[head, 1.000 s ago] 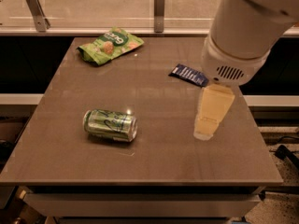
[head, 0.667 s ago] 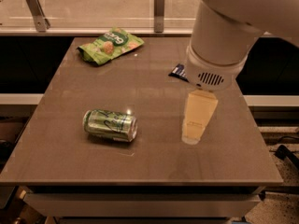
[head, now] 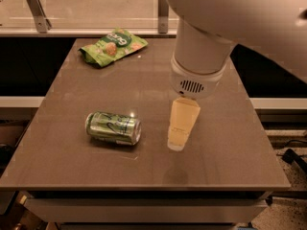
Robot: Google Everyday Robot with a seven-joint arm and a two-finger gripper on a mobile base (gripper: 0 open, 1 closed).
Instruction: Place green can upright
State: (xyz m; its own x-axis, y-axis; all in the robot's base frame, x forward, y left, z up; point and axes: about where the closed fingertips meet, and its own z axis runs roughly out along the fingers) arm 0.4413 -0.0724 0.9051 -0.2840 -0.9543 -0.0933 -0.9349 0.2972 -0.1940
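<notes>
Honestly not much to read here. The green can (head: 113, 127), lying on its side on the table (head: 72, 157), has dark swirly script along its body, but I can't make out a word of it. The green snack bag (head: 113, 46) at the far left of the table has white lettering on a dark patch, also too fuzzy to read. The gripper (head: 177, 140) hangs over the table just right of the can, with no markings I can see.

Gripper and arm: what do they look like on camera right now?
The arm is a bulky, smooth white shell ending in a round collar with a small slotted vent. The gripper, over the table beside the green can, is pale yellowish and tapered. No cables show.
</notes>
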